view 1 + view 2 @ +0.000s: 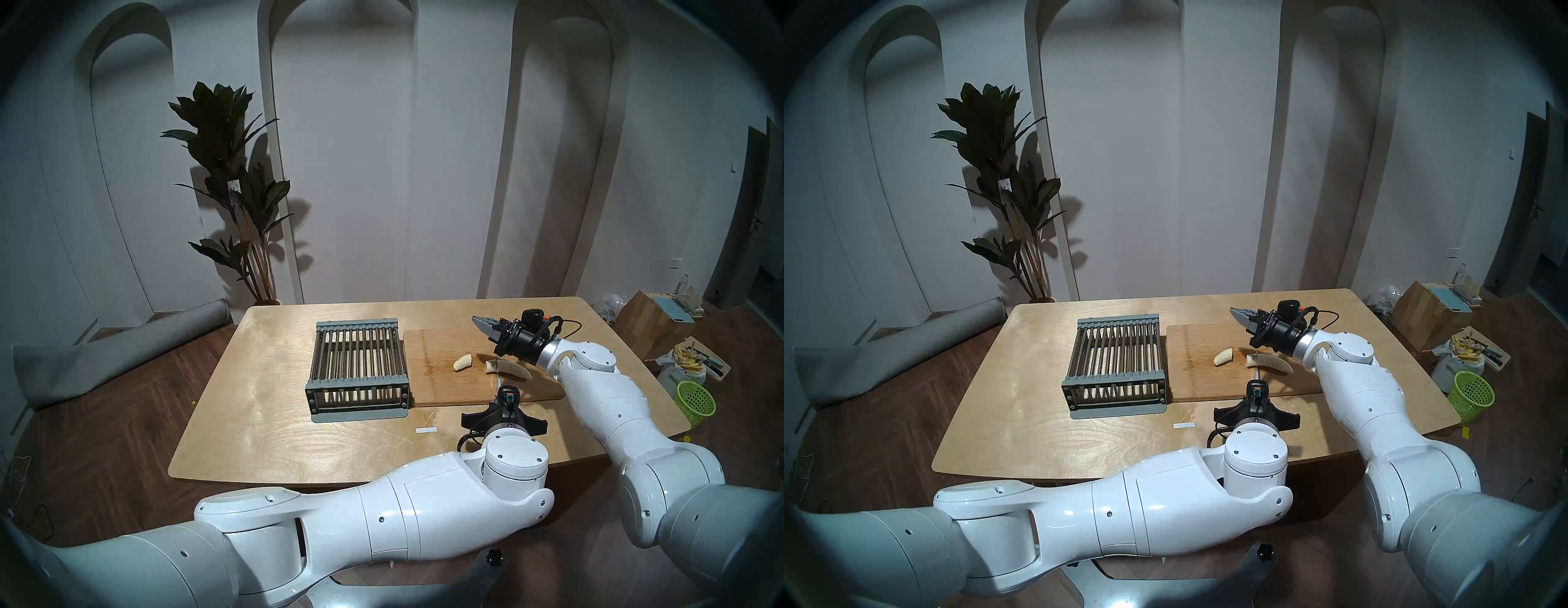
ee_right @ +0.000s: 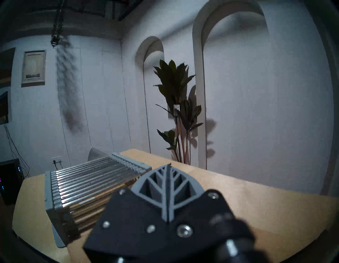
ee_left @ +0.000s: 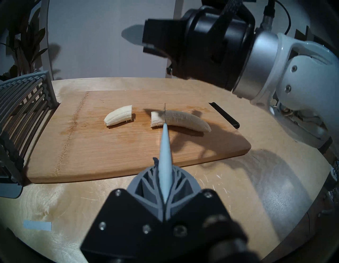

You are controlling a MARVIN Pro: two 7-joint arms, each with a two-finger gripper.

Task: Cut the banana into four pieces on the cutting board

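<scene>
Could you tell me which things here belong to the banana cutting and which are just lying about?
Belongs to the job:
- short banana piece
- long banana piece
- cutting board
- knife, gripped in the left claw
- right claw, shut and empty

Lying about:
- grey slatted rack
- strip of tape
- potted plant
- green basket

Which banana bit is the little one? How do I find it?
Find the wooden cutting board on the table, right of the grey rack. Two banana pieces lie there. The little one lies nearer the rack, short, with one pointed end, apart from the long piece.
</scene>
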